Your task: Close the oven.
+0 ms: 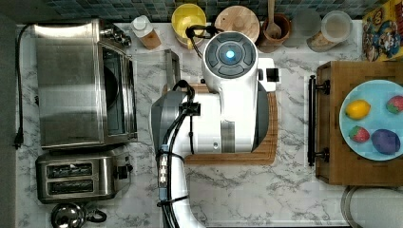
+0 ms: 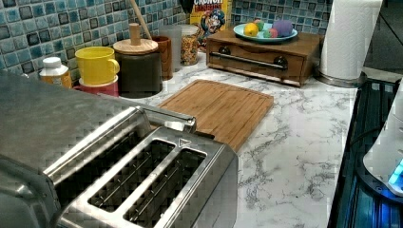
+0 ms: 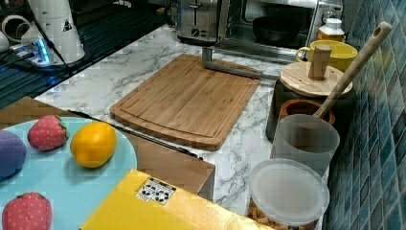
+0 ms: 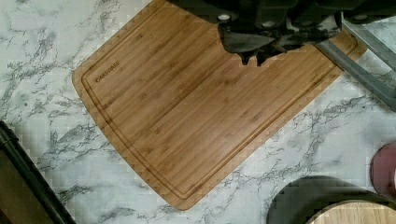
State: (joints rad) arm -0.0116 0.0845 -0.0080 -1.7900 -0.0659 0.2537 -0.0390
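Gripper above the cutting board, oven door down

Gripper (image 4: 254,58) seen in the wrist view: dark fingertips sit close together, almost touching, with nothing between them. It hangs over the far end of the bamboo cutting board (image 4: 196,107), clear of the wood. Just beside it runs the steel bar handle (image 4: 359,70) of the oven door.

Arm (image 1: 228,95): in the top view the white body covers most of the cutting board, wrist end toward the tiled back wall, cable bundle trailing down the top view's lower edge.

Oven (image 1: 71,85): at the top view's left, on the marble counter (image 1: 285,190). Door is dropped open; its handle reaches out to the near edge of the board. In the right view the open cavity shows at the top, with a dark pan (image 3: 275,28) inside.

Two-slot toaster (image 1: 78,178): just beside the oven, below it in the top view; a small kettle (image 1: 69,216) near that.

Along the tiled back wall, top view: a small bottle (image 1: 145,31), a yellow mug (image 1: 187,21), a wooden-lidded jar (image 1: 237,21), a wooden spoon in a brown cup (image 1: 273,26), two clear canisters (image 1: 335,26).

Wooden drawer box (image 1: 332,156): at the top view's right, well apart from the oven, bearing a blue plate (image 1: 370,123) of toy fruit.
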